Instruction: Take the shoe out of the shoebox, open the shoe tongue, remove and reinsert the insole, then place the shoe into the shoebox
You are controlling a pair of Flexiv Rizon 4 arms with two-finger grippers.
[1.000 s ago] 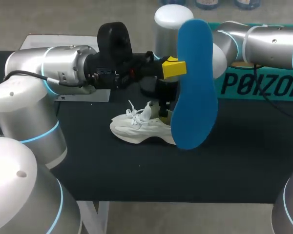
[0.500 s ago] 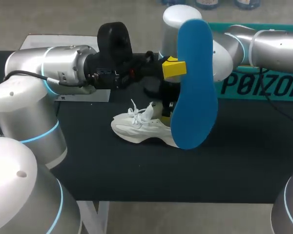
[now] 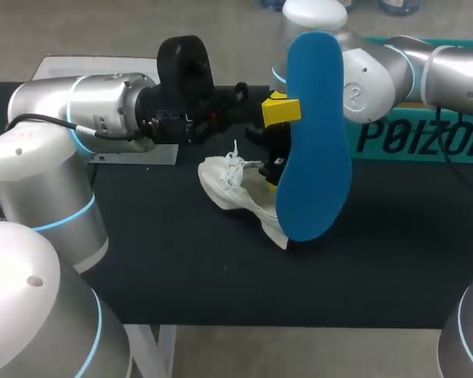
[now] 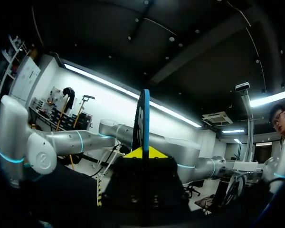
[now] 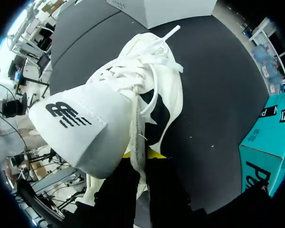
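Left claw (image 3: 282, 111) pinches the blue insole (image 3: 316, 142); right claw (image 5: 141, 155) pinches the shoe (image 3: 227, 186), outside the shoebox (image 3: 426, 138).

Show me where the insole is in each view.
Head view: the insole stands upright over mid-table, in front of the shoe.
Left wrist view: edge-on, rising from between the fingers.
Right wrist view: not in it; the shoe fills it.
Shared landmark: the left gripper, shut on the insole's edge, shows in the head and left wrist views.
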